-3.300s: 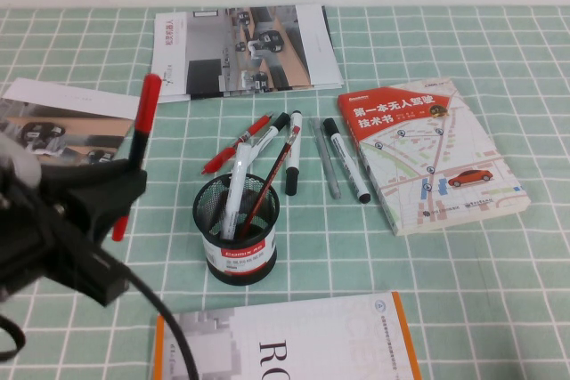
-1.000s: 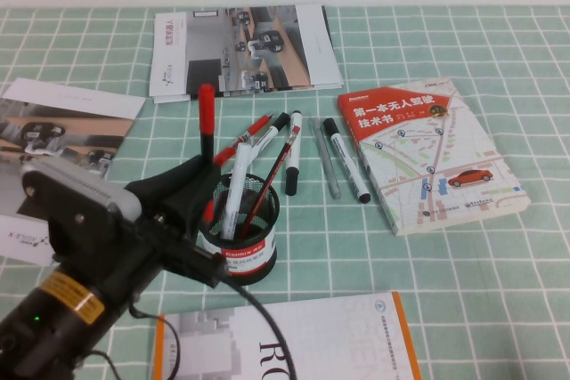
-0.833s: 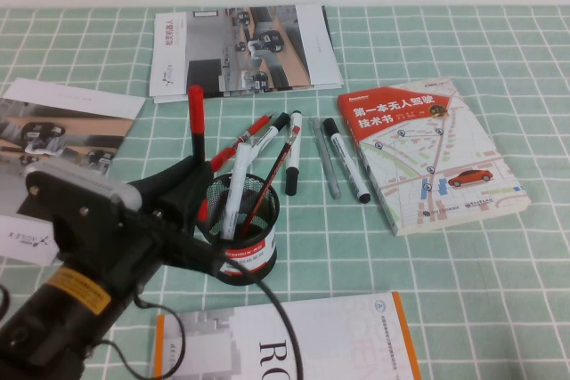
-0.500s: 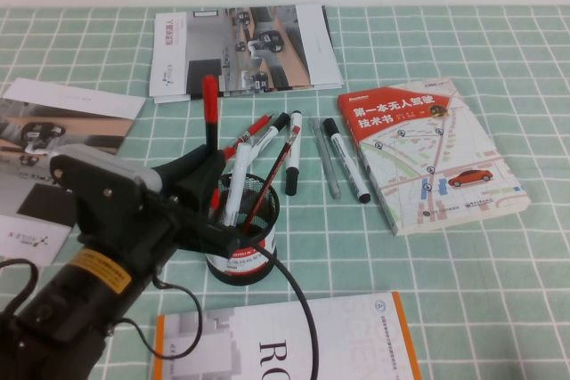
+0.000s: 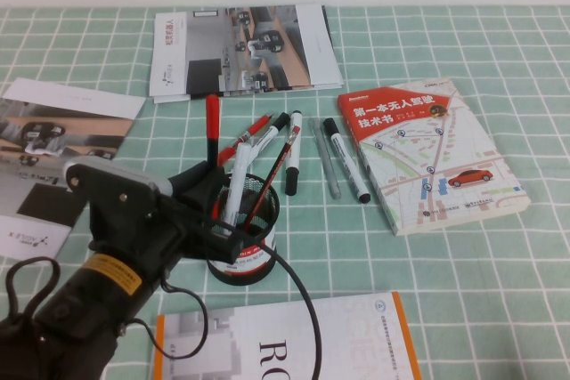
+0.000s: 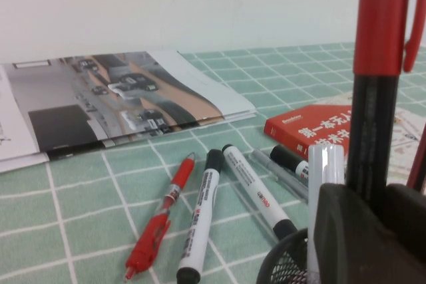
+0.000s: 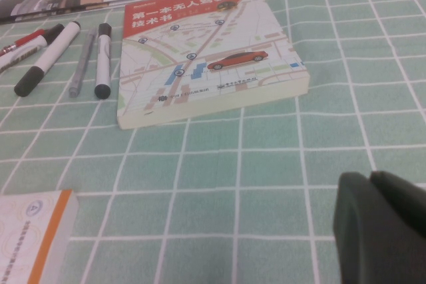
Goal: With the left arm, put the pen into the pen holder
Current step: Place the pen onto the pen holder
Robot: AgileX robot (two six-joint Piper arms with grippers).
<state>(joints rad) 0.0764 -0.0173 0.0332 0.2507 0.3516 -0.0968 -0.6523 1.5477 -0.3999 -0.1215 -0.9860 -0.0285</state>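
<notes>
pen held over the cup

the left gripper pinches the pen upright at the pen holder rim, where a white marker crowds it. behind lie loose pens, a red book, magazines. right gripper sits low, fingers pressed together.

Lighting is bright, even and diffuse in all three views, with only faint soft shadows beside the book and no strong glare, while the near gripper parts in both wrist views are dark and out of focus.
</notes>
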